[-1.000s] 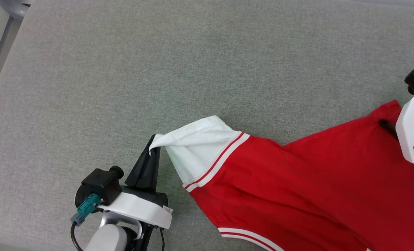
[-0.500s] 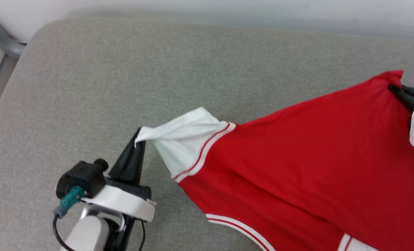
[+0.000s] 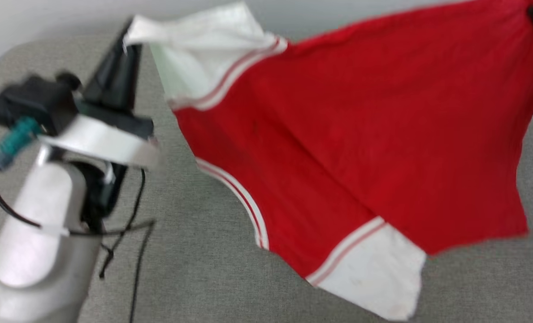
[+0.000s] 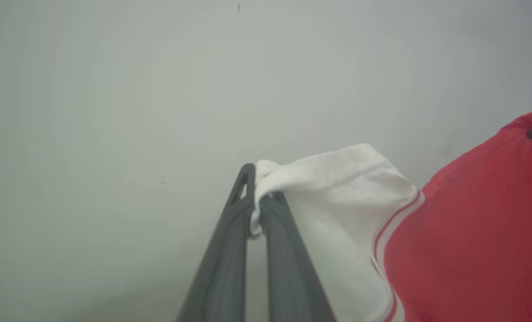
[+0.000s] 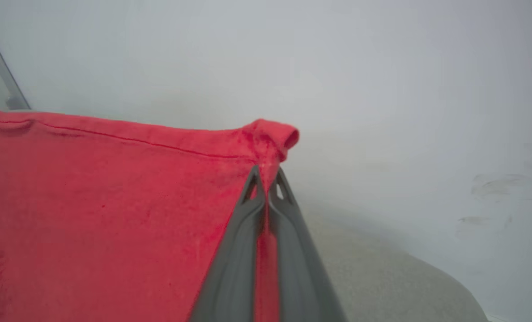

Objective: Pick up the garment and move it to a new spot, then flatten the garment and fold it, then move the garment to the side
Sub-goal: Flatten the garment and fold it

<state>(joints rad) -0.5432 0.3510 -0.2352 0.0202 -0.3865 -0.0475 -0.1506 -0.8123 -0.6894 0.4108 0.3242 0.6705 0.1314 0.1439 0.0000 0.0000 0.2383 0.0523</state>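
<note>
Aloft, left gripper (image 4: 257, 197) and right gripper (image 5: 266, 180) pinch the garment (image 3: 360, 125).

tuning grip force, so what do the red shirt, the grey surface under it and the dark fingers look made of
Red jersey with white sleeves: soft matte knit fabric, fibre unclear; it drapes and bunches where pinched. Grey surface: woven upholstery cloth, by its fine flecked weave. Long dark fingers: probably moulded plastic, smooth with a dull sheen.
</note>
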